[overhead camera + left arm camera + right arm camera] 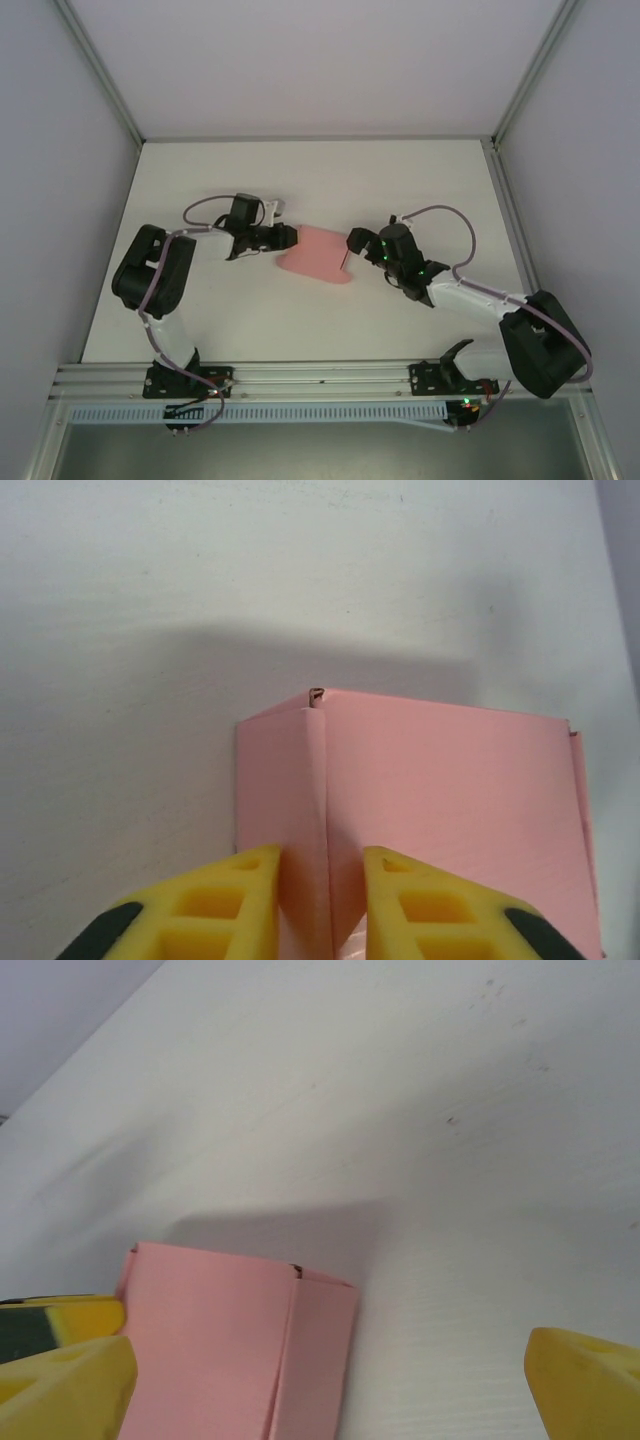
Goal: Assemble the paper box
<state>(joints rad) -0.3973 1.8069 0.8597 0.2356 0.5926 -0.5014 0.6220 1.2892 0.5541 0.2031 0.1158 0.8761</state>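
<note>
Paper box [315, 255] lies mid-bench [300, 180], between the two arms; already folded into a flat pink body with creased side panels; left fingers [240, 890] pinch a raised fold at its near end; right fingers [70, 1380] are spread wide beside the opposite end, holding nothing. Judged past halfway; end flaps apparently remain to be tucked and closed.
</note>
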